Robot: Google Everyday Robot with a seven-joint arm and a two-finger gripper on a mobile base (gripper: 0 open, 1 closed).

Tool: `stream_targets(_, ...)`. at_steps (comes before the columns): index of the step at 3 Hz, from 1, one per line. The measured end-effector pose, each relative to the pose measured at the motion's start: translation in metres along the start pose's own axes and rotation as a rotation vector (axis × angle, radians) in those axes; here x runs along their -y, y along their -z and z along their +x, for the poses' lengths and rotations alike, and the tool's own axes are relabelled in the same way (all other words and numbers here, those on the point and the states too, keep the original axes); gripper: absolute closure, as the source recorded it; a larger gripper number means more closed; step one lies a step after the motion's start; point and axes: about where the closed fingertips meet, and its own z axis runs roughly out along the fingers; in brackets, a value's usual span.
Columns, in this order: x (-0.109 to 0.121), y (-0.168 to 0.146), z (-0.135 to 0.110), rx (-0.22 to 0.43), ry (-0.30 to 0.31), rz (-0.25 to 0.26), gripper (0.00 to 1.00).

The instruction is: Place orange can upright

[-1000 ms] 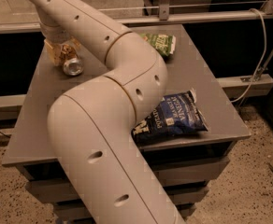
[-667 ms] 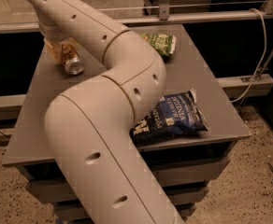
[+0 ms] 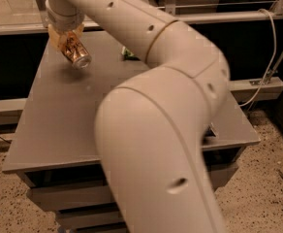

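One small orange-brown metal drink can [image 3: 76, 52] hangs tilted over the far-left corner of the grey flat-topped table [image 3: 59, 130], apparently clear of the surface, with its silver end pointing down and right. The pale two-finger gripper [image 3: 66, 37] is clamped on its upper body, as far as the crowded view lets me judge. I take the can to be light and stiff but thin-walled, easily dented, smooth and ready to slip or roll. Mid-body across the round sides looks the soundest hold. Further right, one scrap of green crinkled packet [image 3: 128, 54] peeks from behind the single thick cream robot arm [image 3: 156, 130]. One white cable [image 3: 272, 47] hangs at far right.
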Motion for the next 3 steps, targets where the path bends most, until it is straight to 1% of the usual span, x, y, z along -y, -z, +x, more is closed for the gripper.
stream_targets(1, -0.002, 0.025, 0.024, 0.177, 0.050, -0.089, 1.00)
stream_targets(2, -0.014, 0.029, 0.036, 0.352, 0.099, -0.214, 1.00)
stream_targets(3, 0.005, 0.050, 0.025, 0.582, 0.064, -0.280, 1.00)
